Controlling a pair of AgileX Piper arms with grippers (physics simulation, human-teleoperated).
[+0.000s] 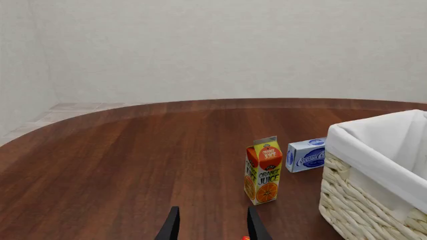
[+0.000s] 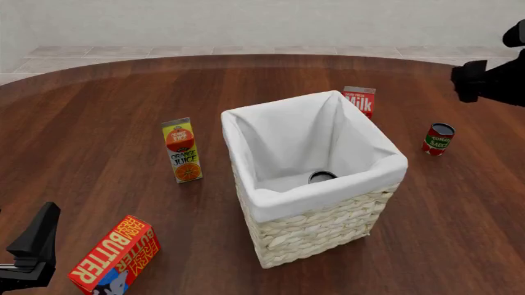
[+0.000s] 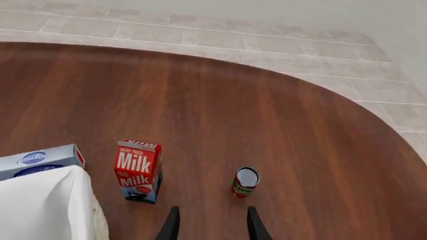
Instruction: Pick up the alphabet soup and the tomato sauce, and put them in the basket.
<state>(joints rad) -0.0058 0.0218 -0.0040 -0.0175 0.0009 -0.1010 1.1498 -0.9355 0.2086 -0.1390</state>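
The tomato sauce (image 2: 438, 139), a red can with a green label, stands upright on the table right of the basket (image 2: 328, 236). It also shows in the right wrist view (image 3: 245, 182), just ahead of my right gripper (image 3: 212, 222), which is open, empty and above it. A round can top (image 2: 323, 177) shows on the basket's floor. Its label is hidden, so I cannot tell whether it is the alphabet soup. My left gripper (image 1: 212, 222) is open and empty, low at the near left, facing the table left of the basket.
An orange juice carton (image 2: 182, 150) stands left of the basket. A milk carton (image 2: 358, 100) stands behind it, and a cream cheese box (image 1: 306, 155) lies beside that. A butter box (image 2: 115, 255) lies near the left arm (image 2: 33, 246). The right arm (image 2: 492, 77) hangs at the far right.
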